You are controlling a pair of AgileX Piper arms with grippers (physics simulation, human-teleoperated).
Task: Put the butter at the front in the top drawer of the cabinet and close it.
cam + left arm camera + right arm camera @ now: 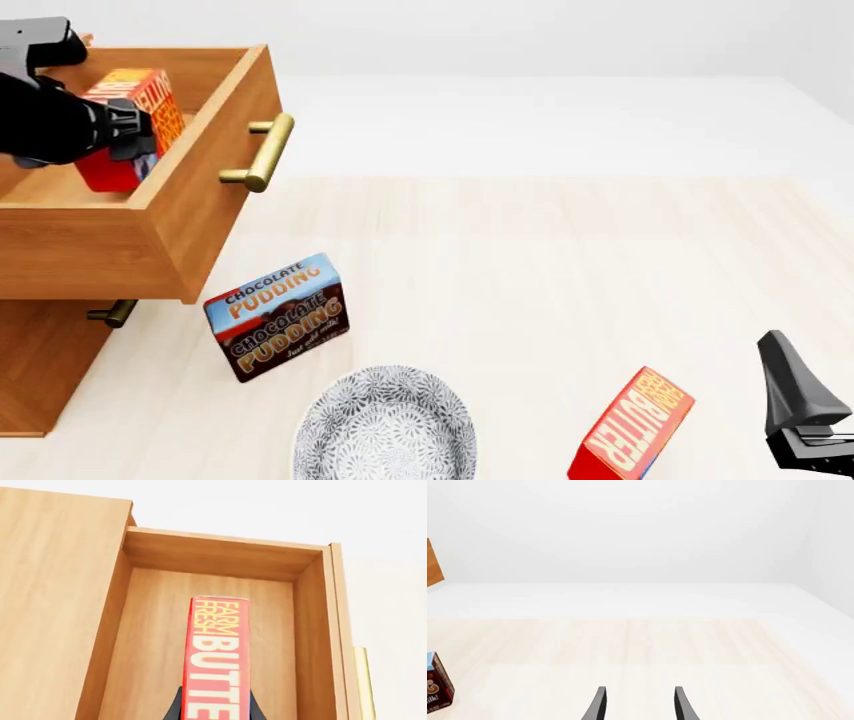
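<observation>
We see a pale wood table (561,260) with soft stripes in it, and plain white walls behind. Our left gripper (118,135) is up inside the top drawer (200,215), which is pulled out of the cabinet (40,370). Its dark fingers are pressed on both sides of the butter (219,655), a thin red box with yellow and white letters. The box stands on its edge between the fingers, above the drawer floor. We cannot tell if it touches the floor.

The drawer is a smooth, light-brown wooden box with a round brass bar handle (264,152). Another brass handle (114,313) peeks out below it, mostly hidden.

Our right gripper (639,705) is far from the drawer, low at the near right edge of the table. Its two black fingers are apart with nothing between them.

Left of that gripper stands a second butter box (634,428), tilted, with its bottom cut off. Farther left are a round bowl (384,425) with grey speckles, also cut off, and a brown-and-blue pudding box (278,318) that stands near the cabinet.
</observation>
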